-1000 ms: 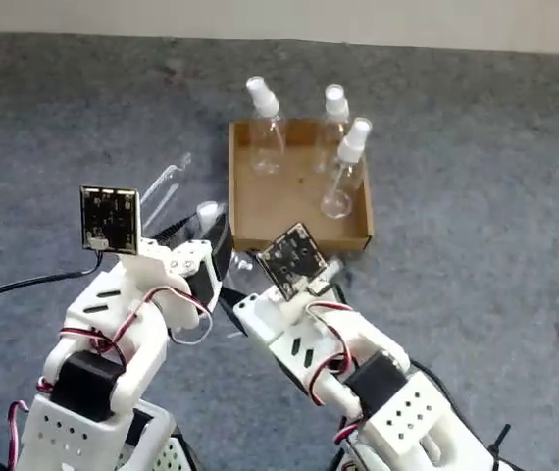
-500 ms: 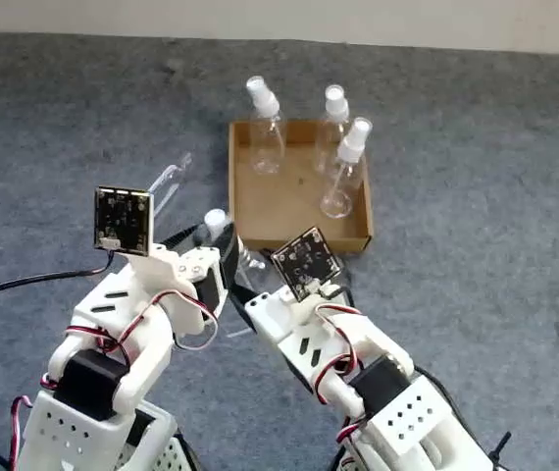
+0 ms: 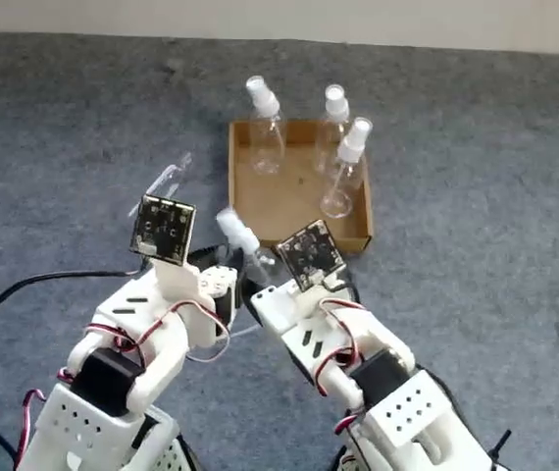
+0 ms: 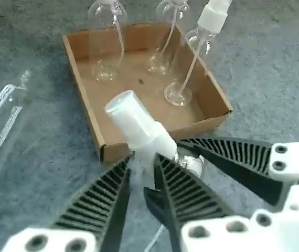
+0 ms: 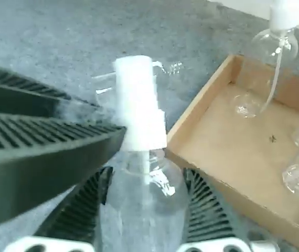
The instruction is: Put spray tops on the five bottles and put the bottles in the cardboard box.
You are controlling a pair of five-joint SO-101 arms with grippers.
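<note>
Plausibly the left end effector (image 4: 144, 164), gripping the spray top (image 4: 135, 125), skews it on the bottle (image 5: 141, 218) the right end effector (image 5: 147, 179) clamps.

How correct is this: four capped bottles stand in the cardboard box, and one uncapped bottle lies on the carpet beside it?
Wrong count: three capped bottles, not four, stand in the cardboard box, as the high view shows. The rest holds.

Centre of high view: held bottle (image 3: 250, 247) visible between the wrist cameras (image 3: 164, 231). Left wrist view: two rear bottles (image 4: 106, 37) lose their tops to the frame edge.
</note>
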